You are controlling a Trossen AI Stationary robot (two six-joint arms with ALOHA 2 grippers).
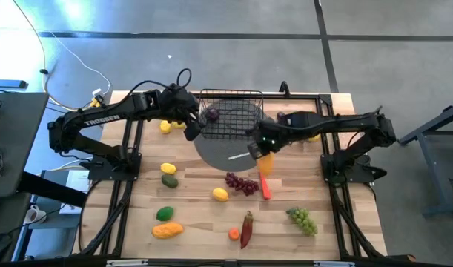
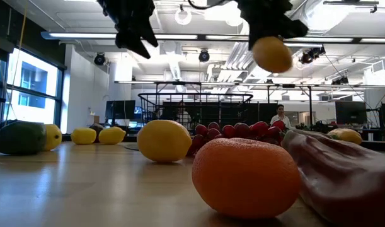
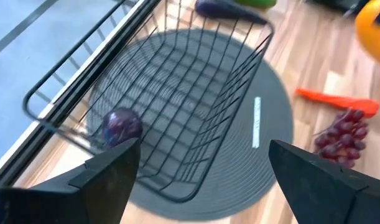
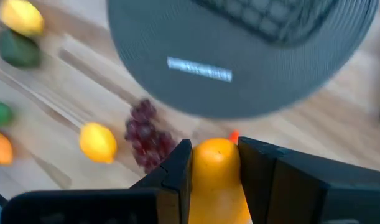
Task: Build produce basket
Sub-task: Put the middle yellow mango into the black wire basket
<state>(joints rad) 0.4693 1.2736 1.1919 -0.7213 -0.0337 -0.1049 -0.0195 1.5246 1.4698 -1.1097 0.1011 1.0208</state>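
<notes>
A pale wooden worktop (image 1: 204,215) stands on a grey floor, and in the low view a large room with ceiling lights and a person far behind is visible. A flat round grey mat (image 1: 225,152) lies near the far middle of the worktop, and the black wire-mesh rectangular basket (image 1: 230,115) stands on its far part. One small purple round plum (image 3: 121,124) lies inside the basket, in a corner on the left arm's side.

The left gripper (image 1: 193,127) hangs above the left edge of the basket; its fingers (image 3: 106,180) are spread wide and hold nothing. The right gripper (image 1: 265,152) is above the near right edge of the mat, raised from the worktop, and its fingers (image 4: 177,171) are pinching a smooth yellow-orange mango-like fruit (image 4: 216,171).

The other produce is spread on the worktop. A bunch of dark red grapes (image 1: 242,183) lies just near the mat, with an orange carrot (image 1: 265,186) beside it and a yellow lemon (image 1: 221,194) close to it. A bunch of green grapes (image 1: 302,219) is towards the near right. A dark red long pepper (image 1: 247,228) and a small orange round fruit (image 1: 233,234) lie at the near edge. On the left side there are a yellow lemon (image 1: 167,169), a green fruit (image 1: 169,180), another green fruit (image 1: 164,213) and an orange-yellow fruit (image 1: 167,230).
</notes>
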